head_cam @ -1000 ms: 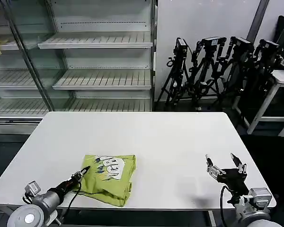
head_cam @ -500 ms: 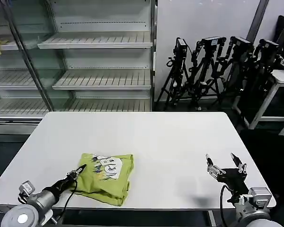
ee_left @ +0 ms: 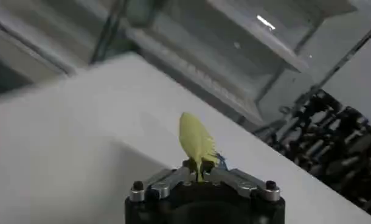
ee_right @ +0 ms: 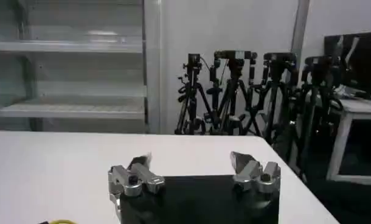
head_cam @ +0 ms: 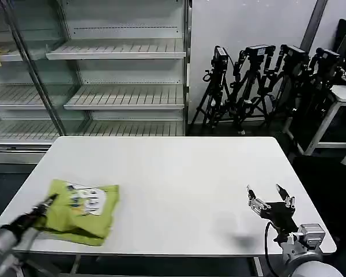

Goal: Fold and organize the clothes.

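Folded lime T-shirt (head_cam: 81,210) sits lower left of head frame, near front-left corner of white table (head_cam: 184,173), white and dark print facing up. Left gripper (head_cam: 48,202) pinched tight on shirt's left edge; wrist cam shows yellow-green fabric (ee_left: 196,143) sticking up between closed fingers. Right gripper (head_cam: 269,199) lower right, fingers spread wide, holding nothing, hovering high over table, well apart from shirt.

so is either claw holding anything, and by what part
The left claw pinches the folded lime T-shirt by its left edge; the right claw is open and empty.
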Controlling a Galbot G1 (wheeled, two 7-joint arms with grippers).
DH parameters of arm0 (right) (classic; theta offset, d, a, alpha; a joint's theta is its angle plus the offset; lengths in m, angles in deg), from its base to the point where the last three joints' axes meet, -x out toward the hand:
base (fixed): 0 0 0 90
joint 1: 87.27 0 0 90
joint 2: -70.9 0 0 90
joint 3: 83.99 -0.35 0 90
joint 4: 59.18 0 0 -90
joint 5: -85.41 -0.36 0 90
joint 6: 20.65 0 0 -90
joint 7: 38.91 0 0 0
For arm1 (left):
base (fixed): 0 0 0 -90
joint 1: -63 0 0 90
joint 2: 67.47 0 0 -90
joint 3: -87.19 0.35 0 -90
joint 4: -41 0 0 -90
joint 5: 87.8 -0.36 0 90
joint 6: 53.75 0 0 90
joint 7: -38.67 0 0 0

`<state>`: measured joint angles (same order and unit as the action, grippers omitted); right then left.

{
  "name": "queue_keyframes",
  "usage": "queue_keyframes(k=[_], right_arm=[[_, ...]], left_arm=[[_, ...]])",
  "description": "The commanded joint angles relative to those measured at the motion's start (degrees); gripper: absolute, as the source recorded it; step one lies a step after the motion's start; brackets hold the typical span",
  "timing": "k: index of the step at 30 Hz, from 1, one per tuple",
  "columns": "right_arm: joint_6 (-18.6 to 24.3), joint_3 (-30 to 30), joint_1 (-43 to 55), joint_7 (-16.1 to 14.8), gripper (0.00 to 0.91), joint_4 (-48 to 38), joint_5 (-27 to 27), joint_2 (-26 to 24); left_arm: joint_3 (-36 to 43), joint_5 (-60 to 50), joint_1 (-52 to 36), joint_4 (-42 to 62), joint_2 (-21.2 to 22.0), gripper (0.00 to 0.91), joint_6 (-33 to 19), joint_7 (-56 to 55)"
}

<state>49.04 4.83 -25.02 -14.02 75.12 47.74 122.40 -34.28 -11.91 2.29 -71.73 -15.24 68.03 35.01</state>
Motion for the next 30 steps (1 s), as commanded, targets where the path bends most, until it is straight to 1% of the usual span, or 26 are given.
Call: queue_keyframes(k=[1, 3, 6, 7, 8, 9, 10, 11, 12, 14, 15, 16, 17, 18, 20, 24, 25, 27, 30], right_arm=[[0.9, 0.2, 2.3, -0.6, 0.907, -2.1, -1.3, -1.3], [1.1, -0.6, 1.6, -0.8, 0.907, -1.8, -1.4, -1.4], [1.6, -1.3, 0.6, -0.9, 0.907, -1.3, -1.3, -1.2], [1.7, -1.3, 0.3, -1.0, 0.907, -1.1, -1.1, -1.1], [1.8, -1.5, -0.3, -1.0, 0.907, -0.5, -0.8, -0.9], [2.0, -1.7, -1.3, -1.1, 0.907, 0.1, -0.2, -0.6], [2.2, -1.8, -2.5, -1.1, 0.907, 1.1, 0.6, 0.0], [2.3, -1.6, -2.6, -1.1, 0.907, 1.2, 1.0, 0.2], [2.2, -1.2, -2.2, -0.9, 0.907, 1.0, 1.2, 0.3], [2.2, -0.4, -2.0, -0.9, 0.907, 1.2, 2.6, 0.8], [2.2, -0.4, -2.4, -0.9, 0.907, 1.3, 2.8, 1.0], [2.3, -0.2, -2.7, -0.8, 0.907, 1.8, 3.2, 1.2], [2.2, 0.0, -2.3, -0.7, 0.907, 1.7, 3.3, 1.4], [2.1, 0.2, -2.2, -0.7, 0.907, 1.6, 3.5, 1.5], [2.1, 0.3, -2.7, -0.6, 0.907, 2.2, 4.0, 1.9], [2.0, 0.5, -2.8, -0.4, 0.907, 2.1, 4.6, 2.5], [2.0, 0.5, -3.1, -0.4, 0.907, 2.2, 4.7, 2.7], [2.0, 0.7, -3.1, -0.4, 0.907, 2.0, 5.0, 3.0], [1.9, 1.0, -3.3, -0.3, 0.907, 1.9, 5.4, 3.6]], left_arm=[[-19.6, -24.2, 4.4, 0.0, -15.2, 0.04, -2.3, 7.7], [-18.7, -26.8, 4.6, -2.1, -16.0, 0.04, -2.3, 7.5], [-12.4, -32.9, 6.1, -7.5, -14.4, 0.04, -2.7, 6.2], [-7.9, -37.4, 6.8, -9.6, -12.5, 0.04, -3.4, 5.5], [-3.7, -40.1, 6.7, -9.9, -11.5, 0.04, -3.8, 5.0], [0.4, -45.7, 6.3, -11.0, -9.5, 0.04, -4.3, 4.3], [9.2, -51.9, 5.3, -11.2, -6.6, 0.04, -5.5, 3.4], [12.6, -55.1, 4.5, -10.7, -5.2, 0.04, -5.5, 3.1], [18.1, -58.2, 2.3, -9.7, -4.1, 0.04, -5.2, 2.3], [28.8, -67.5, -1.2, -6.7, -0.5, 0.04, -5.8, 1.3], [30.9, -69.6, -1.9, -5.9, 0.5, 0.04, -6.0, 1.3], [35.2, -74.5, -3.4, -3.7, 2.3, 0.04, -6.6, 0.7], [38.2, -75.8, -5.2, -2.5, 3.4, 0.04, -6.6, 0.4], [40.3, -76.2, -6.7, -2.2, 3.7, 0.04, -6.5, 0.0], [43.1, -76.2, -8.9, -3.9, 5.9, 0.04, -5.6, -0.9], [45.4, -72.1, -13.0, -5.9, 6.5, 0.04, -3.9, -1.7], [46.4, -68.0, -14.4, -6.3, 6.5, 0.04, -2.4, -2.5], [47.1, -62.2, -17.0, -5.8, 6.5, 0.04, -1.1, -3.5], [48.9, -56.8, -20.3, -3.4, 7.4, 0.05, 0.1, -5.5]])
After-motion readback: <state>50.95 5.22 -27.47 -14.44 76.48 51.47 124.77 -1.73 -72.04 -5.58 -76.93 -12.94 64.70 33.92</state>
